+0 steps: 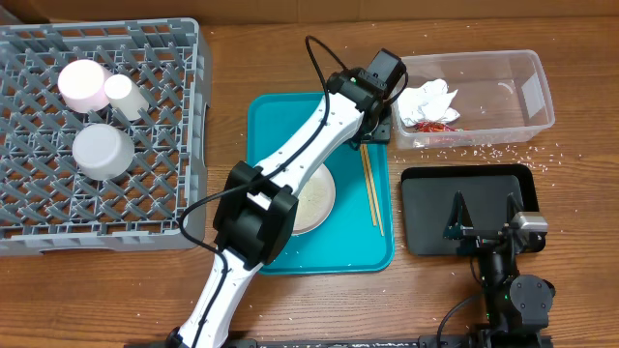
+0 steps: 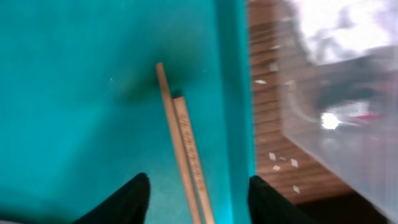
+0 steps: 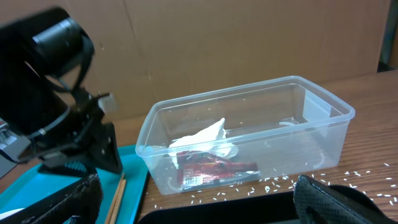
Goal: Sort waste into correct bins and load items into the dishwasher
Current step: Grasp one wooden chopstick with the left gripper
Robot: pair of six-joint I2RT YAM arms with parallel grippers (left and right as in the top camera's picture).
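My left gripper (image 1: pixel 375 133) is open and empty above the far ends of the wooden chopsticks (image 1: pixel 371 186), which lie along the right side of the teal tray (image 1: pixel 271 116); they run between its fingers in the left wrist view (image 2: pixel 186 149). The white plate (image 1: pixel 319 201) lies on the tray, partly under the arm. The clear tub (image 1: pixel 537 92) holds the white napkin (image 1: pixel 427 99) and red wrapper (image 1: pixel 435 124). The pinkish bowl (image 1: pixel 83 84), white cup (image 1: pixel 124 96) and grey bowl (image 1: pixel 103 151) sit in the grey rack (image 1: pixel 174 58). My right gripper (image 1: pixel 484 220) is open over the black tray (image 1: pixel 426 208).
Rice grains (image 1: pixel 484 151) are scattered on the wooden table around the clear tub and near the black tray. In the right wrist view the tub (image 3: pixel 323 106) stands just behind the black tray, with the left arm (image 3: pixel 56 124) to its left.
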